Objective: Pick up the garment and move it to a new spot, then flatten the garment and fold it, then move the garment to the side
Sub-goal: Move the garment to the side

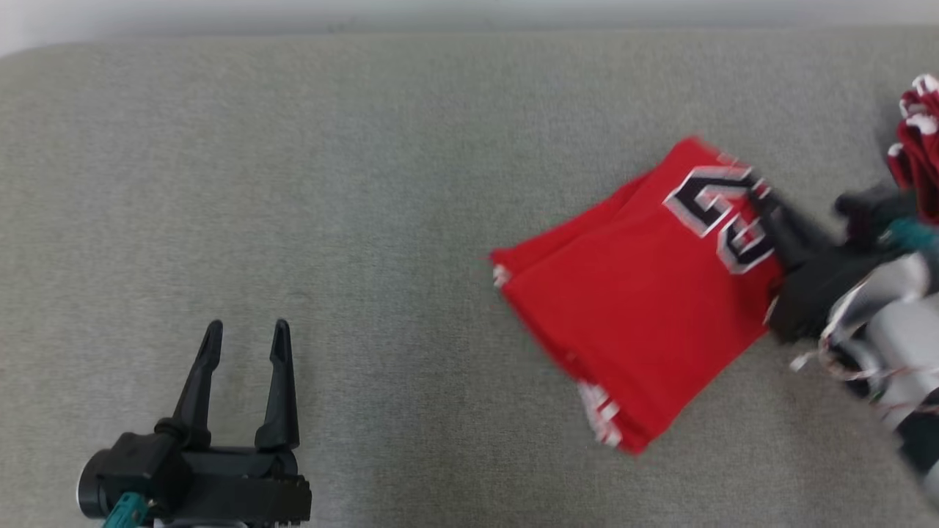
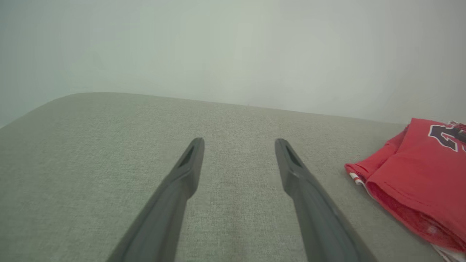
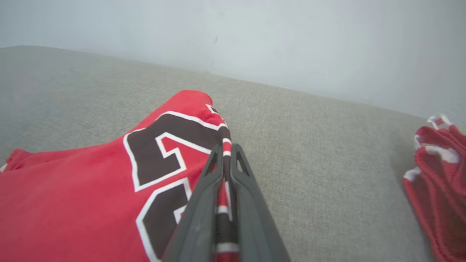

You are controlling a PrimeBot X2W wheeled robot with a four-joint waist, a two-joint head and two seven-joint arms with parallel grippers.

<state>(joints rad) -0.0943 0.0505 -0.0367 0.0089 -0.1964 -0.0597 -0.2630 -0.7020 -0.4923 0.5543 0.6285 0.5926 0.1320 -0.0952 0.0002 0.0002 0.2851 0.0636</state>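
The garment (image 1: 645, 293) is a red jersey with black-and-white numbers, folded into a rough rectangle on the grey surface at the right of the head view. My right gripper (image 1: 759, 192) is shut on its numbered edge; in the right wrist view the two fingers pinch the red cloth (image 3: 91, 203) between them at the gripper (image 3: 225, 153). The head view is blurred around that arm. My left gripper (image 1: 248, 341) stands open at the lower left, far from the garment, nothing between its fingers (image 2: 189, 163). The left wrist view shows the garment's (image 2: 418, 182) folded edge at right.
A second bunched red-and-white cloth (image 1: 921, 139) lies at the far right edge, also seen as that cloth (image 3: 440, 182) in the right wrist view. The grey fabric surface (image 1: 293, 183) stretches wide to the left and ends at a pale wall behind.
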